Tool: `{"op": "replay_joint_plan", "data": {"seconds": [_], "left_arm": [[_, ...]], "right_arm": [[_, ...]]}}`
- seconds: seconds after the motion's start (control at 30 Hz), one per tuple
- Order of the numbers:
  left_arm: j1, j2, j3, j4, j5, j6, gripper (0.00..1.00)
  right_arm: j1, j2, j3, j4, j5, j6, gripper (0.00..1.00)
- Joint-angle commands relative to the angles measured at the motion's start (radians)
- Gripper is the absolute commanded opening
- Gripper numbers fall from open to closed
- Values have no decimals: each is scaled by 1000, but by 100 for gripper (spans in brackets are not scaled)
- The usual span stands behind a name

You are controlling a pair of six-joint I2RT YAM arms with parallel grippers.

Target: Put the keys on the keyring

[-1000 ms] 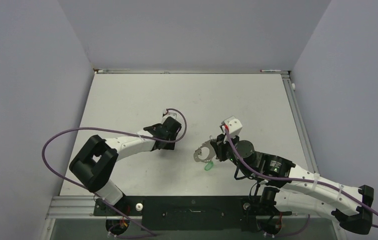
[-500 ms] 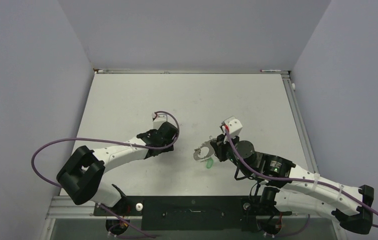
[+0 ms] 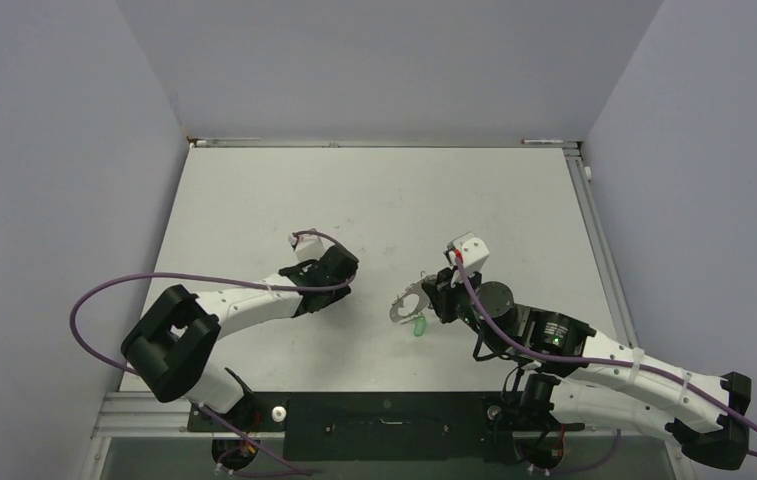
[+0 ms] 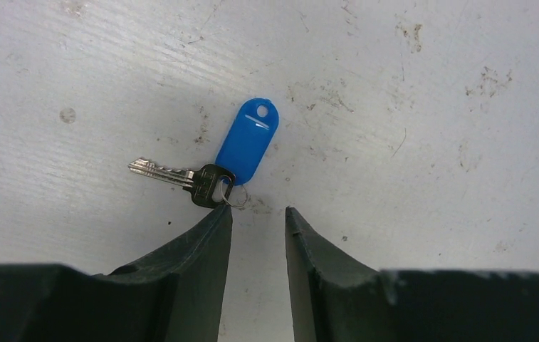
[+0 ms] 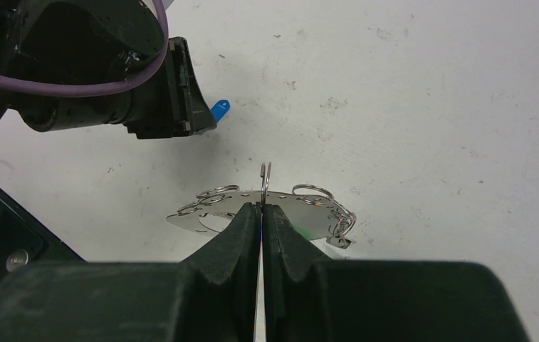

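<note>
Key (image 4: pixel 163 172), silver-bladed, dark-headed, with blue oval tag (image 4: pixel 248 141)

Table (image 4: pixel 409 107): matt white, rough-looking, flecked with grey-brown scuffs and fine scratches.

Blue key (image 4: pixel 241 149): head cap of smooth, glossy plastic. Blade is bright silver metal, the bow a darker metal. 1 thin wire ring at the joint, shiny.

Keyring (image 5: pixel 302 203): thin polished silvery metal, reflective, strung with small glinting wire loops.

Green key (image 3: pixel 418 328): cap looks like translucent plastic. Metal part too small to judge.

Left gripper (image 4: pixel 258 214) and right gripper (image 5: pixel 262 208): fingers (image 4: pixel 202 256) of matt black plastic, slightly grainy.

Cable (image 5: pixel 74 89): smooth purple sheath, slight sheen.
</note>
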State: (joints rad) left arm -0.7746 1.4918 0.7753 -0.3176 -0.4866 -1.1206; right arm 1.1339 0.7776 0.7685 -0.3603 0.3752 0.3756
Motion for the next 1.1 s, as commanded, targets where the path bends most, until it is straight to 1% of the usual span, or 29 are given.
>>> {"op": "replay_joint_plan", "data": {"seconds": [0.0, 0.13, 0.3, 0.43, 0.5, 0.73, 1.07], "left_arm": [[5, -18, -23, 25, -63, -115, 30], [6, -29, -49, 44, -67, -129, 33], [12, -12, -62, 60, -54, -138, 34], [15, -39, -112, 165, -39, -113, 32], [18, -47, -124, 186, -45, -108, 30], [27, -32, -114, 189, -40, -93, 21], [25, -61, -108, 158, -60, -84, 19]], "right_arm": [[6, -19, 19, 56, -8, 6, 5], [5, -18, 20, 56, -10, 7, 5], [5, -18, 22, 58, -13, 9, 5], [6, -16, 22, 62, -20, 10, 5], [5, -13, 23, 63, -21, 10, 5], [6, -1, 23, 72, -29, 9, 5], [6, 4, 16, 84, -39, 14, 5]]}}
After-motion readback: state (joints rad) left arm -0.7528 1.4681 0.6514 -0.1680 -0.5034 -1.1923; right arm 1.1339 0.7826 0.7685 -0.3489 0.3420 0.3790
